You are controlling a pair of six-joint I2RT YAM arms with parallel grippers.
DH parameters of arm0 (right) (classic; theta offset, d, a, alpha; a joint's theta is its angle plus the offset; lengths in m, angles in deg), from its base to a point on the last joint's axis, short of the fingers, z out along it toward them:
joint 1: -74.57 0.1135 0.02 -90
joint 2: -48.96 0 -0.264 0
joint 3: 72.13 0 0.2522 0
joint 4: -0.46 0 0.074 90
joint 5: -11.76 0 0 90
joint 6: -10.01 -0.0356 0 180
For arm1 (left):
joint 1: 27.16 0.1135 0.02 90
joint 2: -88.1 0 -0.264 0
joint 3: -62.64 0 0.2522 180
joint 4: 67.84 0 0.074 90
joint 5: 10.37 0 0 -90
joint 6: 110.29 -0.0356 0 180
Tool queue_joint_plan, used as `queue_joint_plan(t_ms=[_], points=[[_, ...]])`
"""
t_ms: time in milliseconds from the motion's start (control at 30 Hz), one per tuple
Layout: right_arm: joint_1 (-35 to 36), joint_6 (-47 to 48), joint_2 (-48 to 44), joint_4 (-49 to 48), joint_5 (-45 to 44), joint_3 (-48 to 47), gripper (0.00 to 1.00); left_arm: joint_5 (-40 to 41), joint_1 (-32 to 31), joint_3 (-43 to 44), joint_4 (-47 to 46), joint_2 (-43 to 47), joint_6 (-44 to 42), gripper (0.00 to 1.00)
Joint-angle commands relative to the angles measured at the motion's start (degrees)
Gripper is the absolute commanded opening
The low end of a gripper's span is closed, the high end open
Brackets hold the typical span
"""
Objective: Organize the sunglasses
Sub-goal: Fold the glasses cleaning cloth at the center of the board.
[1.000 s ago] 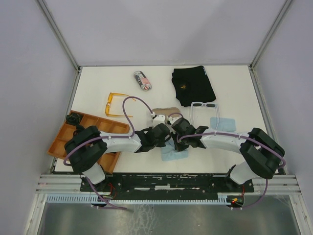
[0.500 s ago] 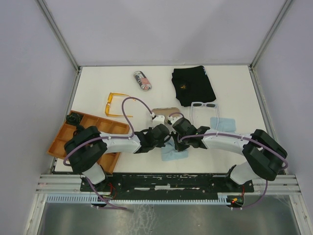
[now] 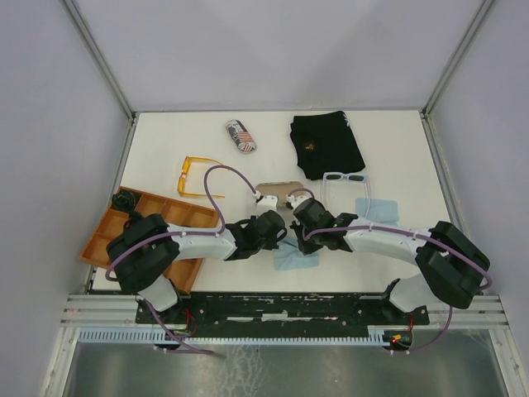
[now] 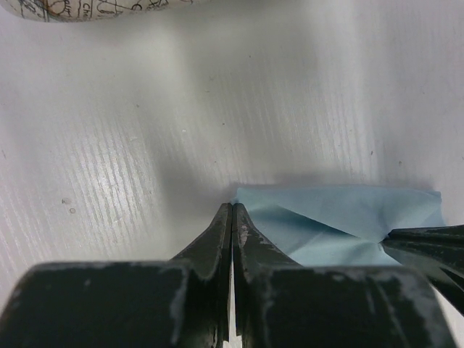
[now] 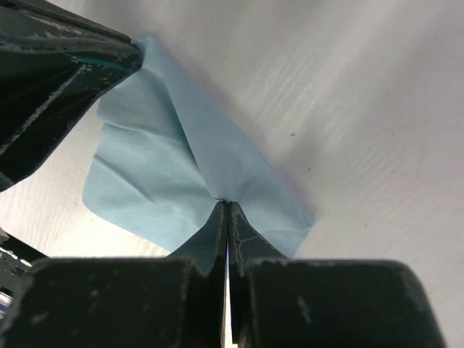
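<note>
Two edges of the cloth [image 3: 289, 259] spread between left gripper [image 4: 232, 207] and right gripper [image 5: 227, 204] are clamped, so a matched lift seems needed.

Tray [image 3: 107, 236] at left edge, left sunglasses [image 3: 197, 176] behind it, right sunglasses [image 3: 345, 179] before pouch [image 3: 326, 142], case [image 3: 240, 136] at back, cloth [image 3: 289, 260] front-centre
</note>
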Motion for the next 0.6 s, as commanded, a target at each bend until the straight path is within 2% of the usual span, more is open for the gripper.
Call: queue_joint_plan(t_ms=[0,200,567], points=[[-0.4,0.5,-2.6,0.9,-2.1,-0.7,0.0,-0.9,-0.6,-1.5,2.2,0.2,-0.8,0.03],[-0.6,0.5,-3.3,1.3,-2.2,-0.7,0.03,-1.0,-0.7,-1.6,1.9,-0.1,-0.7,0.03],[-1.0,0.9,-3.9,1.2,-3.6,-1.2,0.0,-3.0,-0.7,-2.5,-0.2,1.9,-3.9,0.03]])
